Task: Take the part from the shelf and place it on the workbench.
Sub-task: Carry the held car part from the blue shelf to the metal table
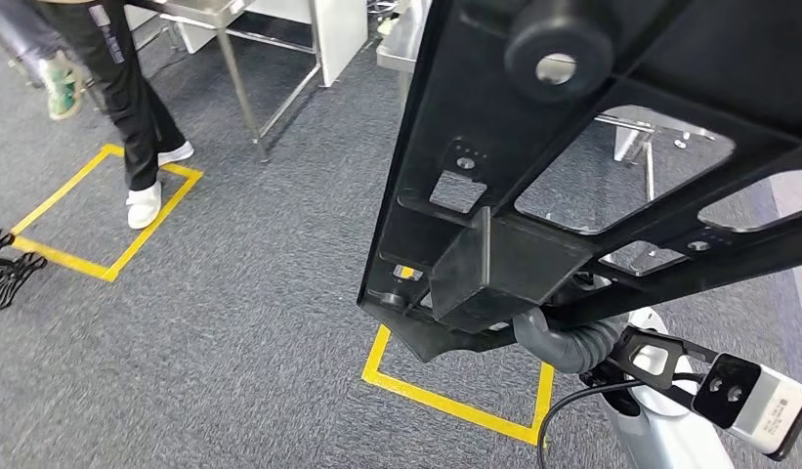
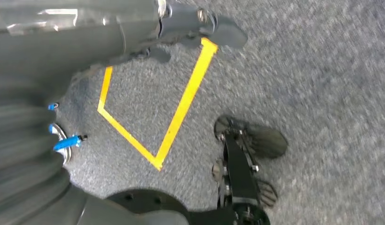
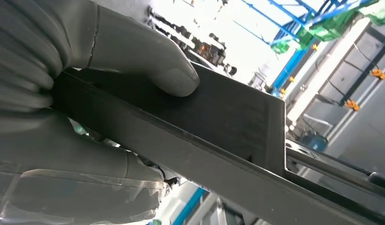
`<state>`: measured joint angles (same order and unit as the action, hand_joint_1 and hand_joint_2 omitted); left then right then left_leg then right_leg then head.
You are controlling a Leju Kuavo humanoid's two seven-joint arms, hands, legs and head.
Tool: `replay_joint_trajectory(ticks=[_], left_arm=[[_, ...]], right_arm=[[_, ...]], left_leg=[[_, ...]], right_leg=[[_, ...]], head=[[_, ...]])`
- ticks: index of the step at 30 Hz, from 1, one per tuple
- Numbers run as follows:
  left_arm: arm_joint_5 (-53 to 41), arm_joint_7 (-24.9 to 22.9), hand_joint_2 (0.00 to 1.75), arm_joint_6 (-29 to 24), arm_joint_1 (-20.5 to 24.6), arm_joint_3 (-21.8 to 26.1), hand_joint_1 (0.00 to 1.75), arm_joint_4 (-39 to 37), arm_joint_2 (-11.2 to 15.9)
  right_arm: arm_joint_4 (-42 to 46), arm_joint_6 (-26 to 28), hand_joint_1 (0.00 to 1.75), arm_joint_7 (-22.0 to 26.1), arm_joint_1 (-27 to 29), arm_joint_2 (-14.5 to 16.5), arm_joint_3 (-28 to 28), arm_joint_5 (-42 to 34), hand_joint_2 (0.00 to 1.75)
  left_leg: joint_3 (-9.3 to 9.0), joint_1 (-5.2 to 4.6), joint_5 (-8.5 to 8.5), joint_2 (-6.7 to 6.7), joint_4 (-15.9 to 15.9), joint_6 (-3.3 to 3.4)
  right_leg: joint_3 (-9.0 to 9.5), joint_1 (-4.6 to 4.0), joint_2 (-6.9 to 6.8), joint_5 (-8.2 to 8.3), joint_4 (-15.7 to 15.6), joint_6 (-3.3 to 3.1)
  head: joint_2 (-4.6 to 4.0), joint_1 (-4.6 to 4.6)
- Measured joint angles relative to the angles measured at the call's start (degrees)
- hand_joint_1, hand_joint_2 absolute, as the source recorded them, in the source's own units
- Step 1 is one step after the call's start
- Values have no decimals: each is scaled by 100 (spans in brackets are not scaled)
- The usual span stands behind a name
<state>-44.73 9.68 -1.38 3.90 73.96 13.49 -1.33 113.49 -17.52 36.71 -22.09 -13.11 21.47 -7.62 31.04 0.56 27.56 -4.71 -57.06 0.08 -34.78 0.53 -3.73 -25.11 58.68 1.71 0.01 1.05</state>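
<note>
Right hand (image 3: 64, 117) clamped on black part (image 1: 572, 195) (long axis slanting up-right), above carpet (image 1: 231, 322)

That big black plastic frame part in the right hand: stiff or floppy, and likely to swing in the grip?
The black plastic frame part is probably stiff: ribbed, with open cut-outs, and it shows no sag. Likely light for its size, being mostly openings. The right hand clamps one flat edge between thumb and fingers, so most of the part overhangs; it may pivot or slip in the grip.
</note>
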Motion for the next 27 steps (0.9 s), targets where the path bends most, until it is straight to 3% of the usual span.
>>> replay_joint_trajectory(ticks=[1,3,4,6,8,9,10,11,12,13,15,17,18,19,21,23,25,26,27], left_arm=[[4,7,175,7,4,0,0,0,0],[12,21,175,22,15,1,0,0,0],[14,27,175,29,26,1,0,0,1],[14,34,175,45,38,0,0,0,2],[14,36,175,58,23,0,0,0,3],[14,35,175,62,10,0,0,0,3],[13,36,175,66,-4,0,0,0,4],[7,39,175,73,-13,0,0,0,4],[-1,43,175,82,-18,0,0,0,4],[-10,49,175,92,-20,0,0,0,5],[-24,60,175,118,-19,-2,0,0,9],[-30,66,175,148,-15,-4,0,0,14],[-34,69,175,159,-8,-4,0,0,14],[-37,72,175,168,4,-5,0,0,11],[-40,84,175,180,23,-6,0,0,7],[-36,92,175,193,16,-7,0,0,4],[-26,94,175,209,4,-7,0,0,4],[-21,94,175,225,3,-7,0,0,4],[-20,94,175,243,4,-7,0,0,4]], right_arm=[[-10,-2,175,2,-16,5,-1,-1,175],[-32,-6,175,4,-30,13,-6,0,175],[-42,-8,175,3,-33,14,-13,1,175],[-60,-9,175,5,-55,21,-25,1,175],[-83,-11,175,7,-72,31,-27,1,175],[-97,-12,175,7,-69,34,-27,1,175],[-111,-13,175,9,-63,35,-28,1,175],[-124,-14,175,17,-57,35,-30,2,175],[-132,-14,175,30,-49,35,-33,4,175],[-137,-14,175,46,-42,35,-37,6,175],[-146,-19,175,88,-26,34,-49,10,175],[-160,-31,175,126,-6,31,-66,10,175],[-166,-37,175,135,6,28,-78,9,175],[-169,-43,175,139,17,24,-93,9,175],[-177,-70,175,143,16,17,-118,4,175],[-197,-137,175,150,10,21,-123,-18,175],[-239,-205,175,148,27,26,-117,-49,175],[-266,-229,175,143,37,26,-114,-59,175],[-291,-246,175,138,41,26,-110,-62,175]], left_leg=[[-11,-13,18,-51,-4,-32],[-42,-23,41,-162,8,-95],[-54,-14,74,-145,-13,-128],[53,7,290,88,-326,-176],[400,20,651,358,-1074,-199],[589,21,772,404,-1437,-208],[717,21,790,421,-1647,-213],[747,22,691,428,-1634,-211],[665,25,489,445,-1382,-203],[515,33,250,501,-993,-191],[235,52,-21,719,-309,-149],[157,48,-22,818,-121,-90],[152,40,-35,767,-112,-52],[142,41,-51,712,-91,-10],[117,51,-83,592,-42,68],[109,47,-88,484,-23,108],[114,38,-75,401,-26,115],[112,36,-66,362,-27,112],[105,35,-57,335,-27,105]], right_leg=[[39,-26,-32,1,-100,-43],[23,-40,101,2,-107,-116],[33,-28,163,13,-130,-148],[65,7,279,40,-180,-212],[73,12,406,45,-184,-247],[72,7,481,45,-178,-254],[72,2,559,42,-170,-256],[74,0,638,37,-159,-255],[78,0,718,29,-145,-248],[81,2,792,19,-129,-236],[58,-3,928,5,-90,-187],[15,4,1038,14,-77,-120],[1,14,1090,27,-86,-81],[-7,23,1095,28,-85,-47],[-101,10,862,-102,115,17],[-403,6,532,-442,753,63],[-738,26,424,-699,1435,89],[-781,32,408,-679,1527,90],[-698,33,398,-552,1374,80]], head=[[0,-2],[1,-5],[1,-7],[1,-28],[0,-61],[-1,-72],[-1,-73],[-1,-74],[-1,-74],[-1,-75],[0,-74],[1,-72],[1,-72],[0,-71],[-1,-49],[-1,-25],[0,-20],[1,-19],[1,-19]])
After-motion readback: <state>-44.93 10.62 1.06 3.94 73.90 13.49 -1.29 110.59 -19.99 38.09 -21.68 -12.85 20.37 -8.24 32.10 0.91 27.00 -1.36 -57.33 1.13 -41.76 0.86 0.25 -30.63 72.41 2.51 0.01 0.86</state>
